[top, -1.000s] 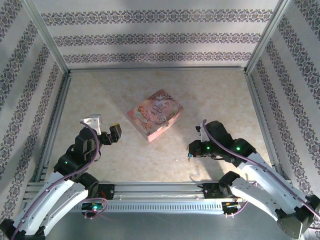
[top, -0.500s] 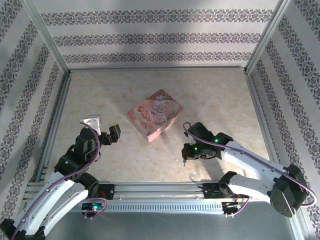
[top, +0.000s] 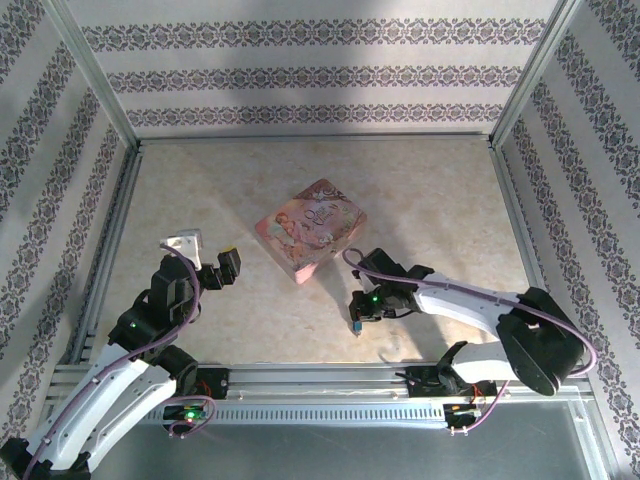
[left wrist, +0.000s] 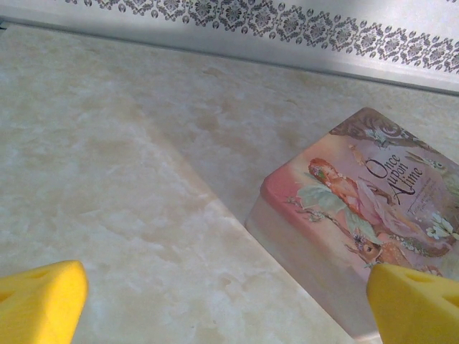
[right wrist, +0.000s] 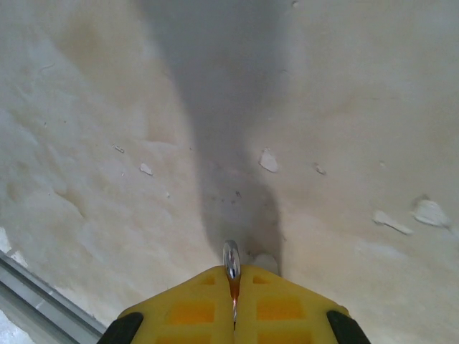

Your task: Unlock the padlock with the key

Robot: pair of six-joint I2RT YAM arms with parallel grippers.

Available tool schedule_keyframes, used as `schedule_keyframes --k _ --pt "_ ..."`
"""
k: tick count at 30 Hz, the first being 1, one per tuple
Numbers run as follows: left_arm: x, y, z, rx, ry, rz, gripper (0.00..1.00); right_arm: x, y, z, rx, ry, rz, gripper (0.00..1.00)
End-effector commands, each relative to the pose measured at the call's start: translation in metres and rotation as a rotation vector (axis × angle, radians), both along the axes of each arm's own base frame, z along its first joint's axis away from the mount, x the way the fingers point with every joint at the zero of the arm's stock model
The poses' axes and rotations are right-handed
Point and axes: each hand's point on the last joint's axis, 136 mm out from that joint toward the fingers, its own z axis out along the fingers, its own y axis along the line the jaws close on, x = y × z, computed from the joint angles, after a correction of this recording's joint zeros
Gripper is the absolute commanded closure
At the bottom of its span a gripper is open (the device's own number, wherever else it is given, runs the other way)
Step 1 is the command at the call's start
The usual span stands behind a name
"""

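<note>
My right gripper (top: 358, 312) hovers low over the table, in front of the pink picture-printed tin (top: 311, 229). Its yellow fingers (right wrist: 179, 308) are shut on a thin silvery metal piece (right wrist: 231, 259) that pokes out past the tips. A small blue speck (top: 356, 326) shows at the tips in the top view. I cannot tell whether this piece is the key or part of the padlock. My left gripper (top: 228, 265) is open and empty, left of the tin (left wrist: 358, 208), with its yellow fingertips (left wrist: 39, 309) wide apart.
Aluminium rails (top: 320, 378) run along the table's near edge, and one rail (right wrist: 43, 301) shows at the lower left of the right wrist view. Patterned walls (top: 300, 75) close in the back and sides. Bare marbled tabletop (top: 220, 190) lies around the tin.
My right arm has come down towards the table and slightly left, carrying the metal piece low in front of the tin. The left arm has not moved.
</note>
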Motion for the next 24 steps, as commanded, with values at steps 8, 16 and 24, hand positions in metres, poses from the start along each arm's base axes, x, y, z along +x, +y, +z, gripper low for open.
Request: schedule_keyframes --k 8,16,24 --pt "-0.001 0.008 -0.003 0.025 0.008 0.024 0.01 0.015 0.01 0.005 0.001 -0.06 0.01 0.79" --pt "-0.001 0.01 -0.003 0.03 0.006 0.034 0.01 0.029 -0.006 0.047 -0.016 -0.203 -0.005 0.61" --pt "0.001 0.019 0.001 0.063 -0.014 0.078 0.01 0.062 -0.062 0.108 -0.057 -0.469 -0.141 0.49"
